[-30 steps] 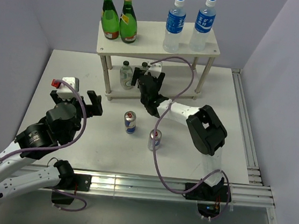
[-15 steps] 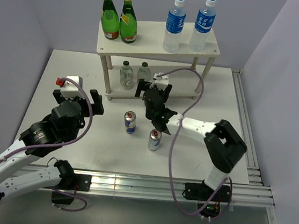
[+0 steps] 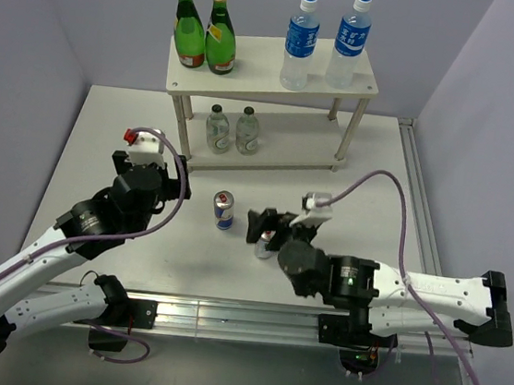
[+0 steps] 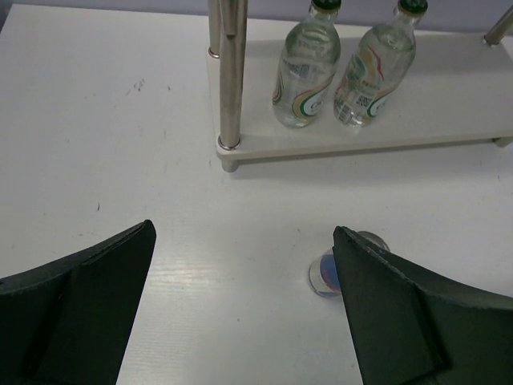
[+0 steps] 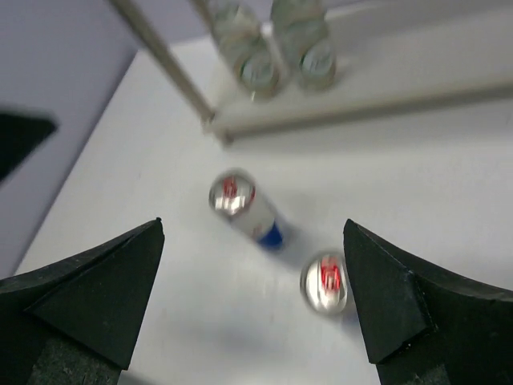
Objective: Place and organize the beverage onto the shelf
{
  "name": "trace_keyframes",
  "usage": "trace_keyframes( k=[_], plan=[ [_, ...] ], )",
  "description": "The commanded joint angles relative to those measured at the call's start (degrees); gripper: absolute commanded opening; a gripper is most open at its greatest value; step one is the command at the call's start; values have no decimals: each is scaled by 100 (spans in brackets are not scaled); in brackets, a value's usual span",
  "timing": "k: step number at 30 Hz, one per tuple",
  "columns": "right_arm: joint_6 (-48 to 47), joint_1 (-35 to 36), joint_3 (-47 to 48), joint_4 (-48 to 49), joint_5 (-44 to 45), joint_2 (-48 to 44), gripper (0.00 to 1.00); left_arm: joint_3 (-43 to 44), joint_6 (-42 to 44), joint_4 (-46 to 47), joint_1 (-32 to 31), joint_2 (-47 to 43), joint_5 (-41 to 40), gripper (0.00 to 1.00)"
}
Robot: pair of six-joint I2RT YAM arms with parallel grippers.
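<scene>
Both left gripper and right gripper gape empty, and grabbing the near can might topple the far can close by.

Two green glass bottles stand upright, side by side.

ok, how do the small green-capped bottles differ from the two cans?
The small green-capped bottles stand side by side on the lower board of the shelf; the cans stand apart on the table. The bottles are clear; the cans are blue-silver. All four are upright.
</scene>
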Motion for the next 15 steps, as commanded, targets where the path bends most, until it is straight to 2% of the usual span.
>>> trace_keyframes(
  k=[1, 3, 8, 15],
  plan=[
    [1998, 837, -330, -2366, 659, -166, 100, 114, 70, 27, 20, 37, 235, 99],
    [2587, 1328, -750, -2667, 545, -184, 100, 88, 96, 80, 20, -42, 261, 99],
    [3599, 1753, -1499, -2264, 185, 236, 100, 70, 79, 71, 20, -113, 262, 99],
    [3302, 1508, -1913, -875, 359, 1072, 100, 26, 79, 88, 29, -201, 253, 99]
  ],
)
